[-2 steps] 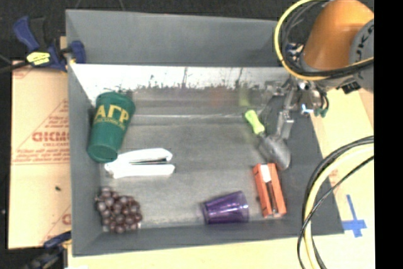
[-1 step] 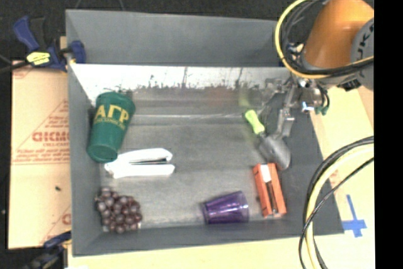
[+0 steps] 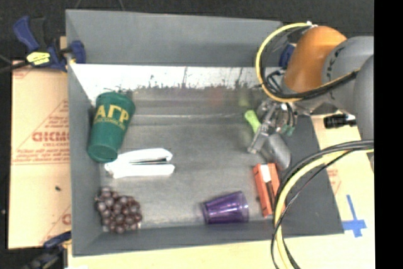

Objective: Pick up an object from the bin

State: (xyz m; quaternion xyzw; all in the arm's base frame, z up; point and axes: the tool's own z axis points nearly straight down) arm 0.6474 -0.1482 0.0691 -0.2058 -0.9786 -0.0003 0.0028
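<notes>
Hand (image 3: 267, 129) low just beyond orange tool (image 3: 264, 189), green piece (image 3: 252, 118) likewise, near enough for picking; clenched or released, cannot tell.

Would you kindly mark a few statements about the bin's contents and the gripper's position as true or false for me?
1. The dark green cylindrical cup sleeve with yellow letters lies near the left wall of the grey metal bin. True.
2. The purple plastic cup stands upright in the bin's middle. False: it lies on its side near the view's lower wall.
3. The bunch of dark purple grapes sits in the view's lower-left corner of the bin. True.
4. The white stapler lies against the right wall. False: it lies in the left half, just below the green sleeve.
5. The gripper is above the grapes. False: it is at the right side, beside a small light-green thing.
</notes>
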